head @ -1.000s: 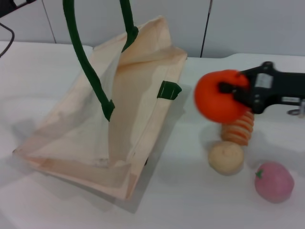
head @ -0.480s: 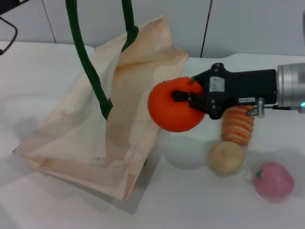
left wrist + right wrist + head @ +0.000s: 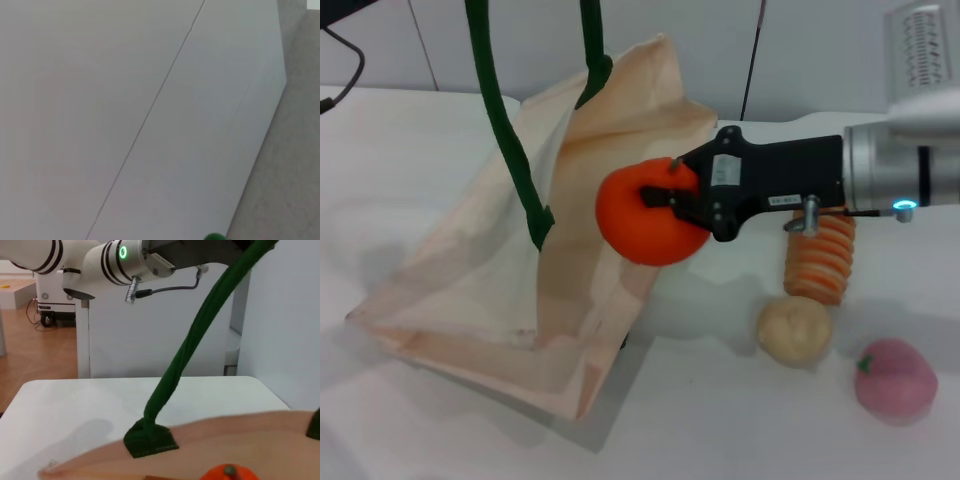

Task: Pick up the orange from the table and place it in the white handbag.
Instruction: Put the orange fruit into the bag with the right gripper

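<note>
The main risk we see is the orange [image 3: 645, 218] missing the mouth of the white handbag [image 3: 480, 290]. The fruit hangs above the bag's right-hand edge, over the fabric wall rather than clearly over the opening, so a release here could let it strike the rim, slide down the outside and roll onto the table [image 3: 740, 420] toward the striped roll [image 3: 820, 258] on the bag's right. The bag is soft and slumped, with its green handles [image 3: 505, 130] pulled upward out of the top of the head view; a nudge from the arm could fold the wall inward and narrow the gap. We also judge that a handle strap could snag the gripper body if the arm pushes deeper over the bag.

Our right gripper [image 3: 665, 190] reaches in from the bag's right side and pinches the orange between its black fingers, closed firmly on the fruit's right flank; the fruit is clear of the table and, as far as we can tell, not touching the bag. In the right wrist view the orange's stem nub [image 3: 229, 470] shows just before the bag's cream wall [image 3: 225, 440].

We see the left gripper at the top of the right wrist view, at the green handle; its wrist camera shows only a pale wall. A beige round fruit [image 3: 794, 331] and a pink fruit [image 3: 894, 381] lie well to the right of the bag.
</note>
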`<control>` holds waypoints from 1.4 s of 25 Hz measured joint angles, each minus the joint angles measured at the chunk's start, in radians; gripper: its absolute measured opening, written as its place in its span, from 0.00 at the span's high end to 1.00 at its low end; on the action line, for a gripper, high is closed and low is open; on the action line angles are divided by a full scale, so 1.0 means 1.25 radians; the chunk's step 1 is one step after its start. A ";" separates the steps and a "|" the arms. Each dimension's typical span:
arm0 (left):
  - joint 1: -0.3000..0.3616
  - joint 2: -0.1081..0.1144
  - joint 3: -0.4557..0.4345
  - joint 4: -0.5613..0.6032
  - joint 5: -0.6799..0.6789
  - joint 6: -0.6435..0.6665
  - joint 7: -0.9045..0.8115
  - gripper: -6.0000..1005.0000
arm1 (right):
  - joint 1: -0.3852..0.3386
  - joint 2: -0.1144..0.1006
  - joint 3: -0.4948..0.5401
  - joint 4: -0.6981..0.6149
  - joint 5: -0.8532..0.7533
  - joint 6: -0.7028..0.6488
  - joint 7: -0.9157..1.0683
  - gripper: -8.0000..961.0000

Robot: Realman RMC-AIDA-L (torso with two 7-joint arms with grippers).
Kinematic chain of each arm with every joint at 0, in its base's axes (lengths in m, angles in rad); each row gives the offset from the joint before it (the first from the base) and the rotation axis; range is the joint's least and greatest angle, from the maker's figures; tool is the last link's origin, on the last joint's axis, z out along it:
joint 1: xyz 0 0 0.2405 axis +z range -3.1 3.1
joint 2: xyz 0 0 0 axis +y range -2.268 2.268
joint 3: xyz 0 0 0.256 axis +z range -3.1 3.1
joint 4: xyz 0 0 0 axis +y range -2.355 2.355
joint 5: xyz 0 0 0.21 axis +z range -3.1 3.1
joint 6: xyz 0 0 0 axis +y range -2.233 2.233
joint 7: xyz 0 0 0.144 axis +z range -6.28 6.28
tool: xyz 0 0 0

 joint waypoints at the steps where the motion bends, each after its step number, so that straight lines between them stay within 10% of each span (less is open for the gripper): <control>1: -0.001 0.000 0.000 0.000 0.000 0.000 0.000 0.88 | 0.004 0.000 -0.008 0.004 0.006 -0.006 -0.001 0.93; 35: -0.031 -0.003 0.000 0.000 0.002 -0.005 0.000 0.88 | 0.118 0.009 -0.411 0.069 0.316 -0.354 -0.013 0.93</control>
